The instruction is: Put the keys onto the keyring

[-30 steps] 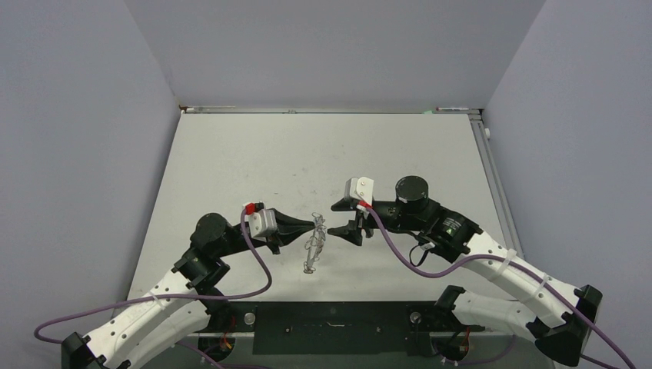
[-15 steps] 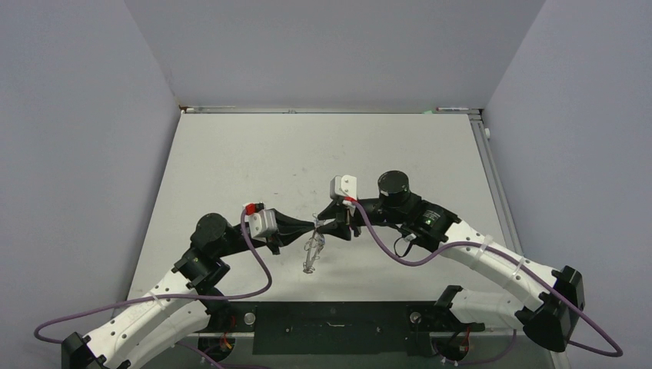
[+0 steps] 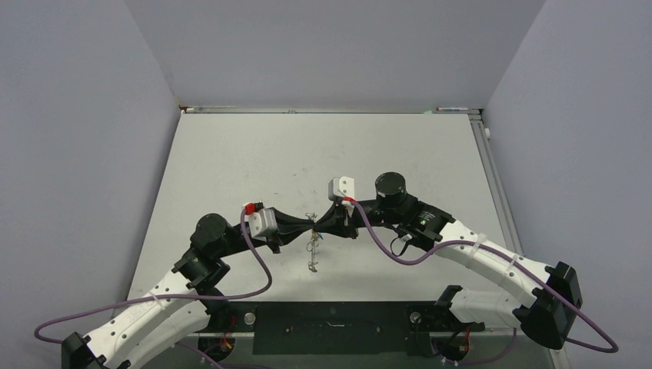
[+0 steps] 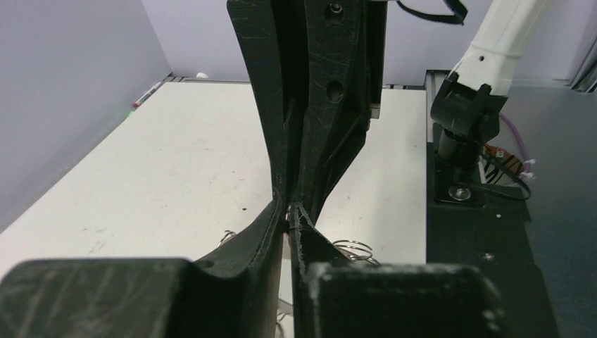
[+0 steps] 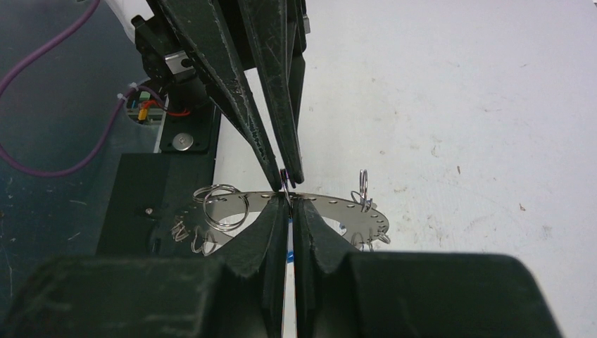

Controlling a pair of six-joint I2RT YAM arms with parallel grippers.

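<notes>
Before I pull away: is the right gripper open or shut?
Shut. Right wrist view: fingertips of the right gripper meet, pinching the keyring rim opposite the left gripper.

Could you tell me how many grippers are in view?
2. The left gripper and right gripper meet tip to tip at the keyring, near the table's middle.

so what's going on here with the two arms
The two arms meet tip to tip above the table. The left gripper and right gripper are both shut, pinching the keyring at almost the same spot on its edge. It hangs between them, seemingly off the table, with small wire rings dangling from it.
</notes>
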